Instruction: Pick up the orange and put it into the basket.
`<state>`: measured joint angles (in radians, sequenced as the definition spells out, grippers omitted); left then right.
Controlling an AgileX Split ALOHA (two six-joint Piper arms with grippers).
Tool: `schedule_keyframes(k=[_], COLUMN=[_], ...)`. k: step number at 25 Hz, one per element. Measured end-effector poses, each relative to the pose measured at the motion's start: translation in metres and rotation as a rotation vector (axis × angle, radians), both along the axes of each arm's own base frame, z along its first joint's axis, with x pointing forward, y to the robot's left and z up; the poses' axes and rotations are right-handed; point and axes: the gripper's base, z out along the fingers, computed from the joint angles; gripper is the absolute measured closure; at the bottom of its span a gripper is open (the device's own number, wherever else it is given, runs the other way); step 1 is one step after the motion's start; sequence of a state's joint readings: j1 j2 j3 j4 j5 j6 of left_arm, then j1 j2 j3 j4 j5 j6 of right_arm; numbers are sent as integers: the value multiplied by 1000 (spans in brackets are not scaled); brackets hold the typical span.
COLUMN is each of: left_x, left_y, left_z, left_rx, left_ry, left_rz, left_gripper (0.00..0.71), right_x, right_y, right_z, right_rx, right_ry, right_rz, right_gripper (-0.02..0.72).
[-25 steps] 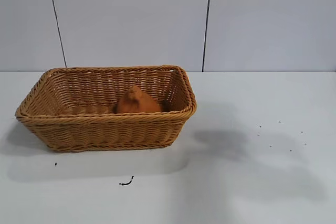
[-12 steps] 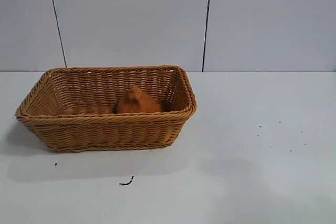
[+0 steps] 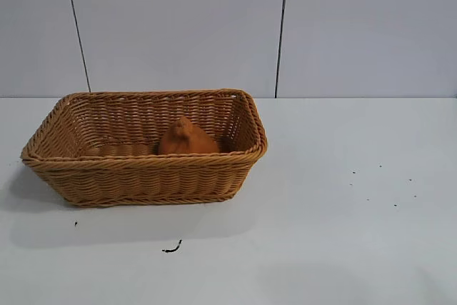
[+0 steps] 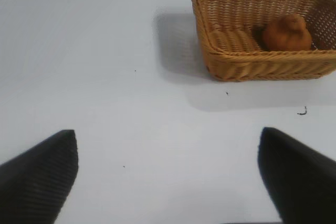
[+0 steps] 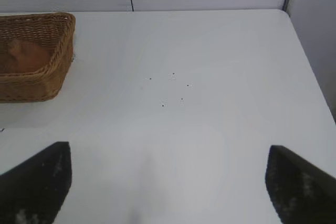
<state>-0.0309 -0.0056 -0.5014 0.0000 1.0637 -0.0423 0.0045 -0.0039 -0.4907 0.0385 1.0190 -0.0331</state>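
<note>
While the orange sits in the basket, both grippers hover apart over bare table, fingers spread.

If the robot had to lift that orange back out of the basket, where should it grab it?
Probably from straight above, fingers closing around the wide base of the orange just below its knobby top. The basket walls block any sideways approach, and the fruit sits close to the right end wall.

surface: white, matte, w/ faint shadows
dark curl: small scrap, near front edge
specks: tiny black dots, scattered right side
wall: grey panels, 2 vertical seams
</note>
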Motion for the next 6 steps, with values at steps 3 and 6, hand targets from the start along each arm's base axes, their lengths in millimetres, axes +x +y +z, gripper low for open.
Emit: schedule_keyframes(k=[3,6], left_x=[0,0], left_y=[0,0], left_z=[0,0], left_rx=[0,0], left_ry=[0,0], left_rz=[0,0], left_gripper=[44,44], right_x=[0,0], right_y=[0,0], right_z=[0,0], right_rx=[-1,-2], right_ry=[0,0], right_rz=[23,27], right_gripper=[10,10])
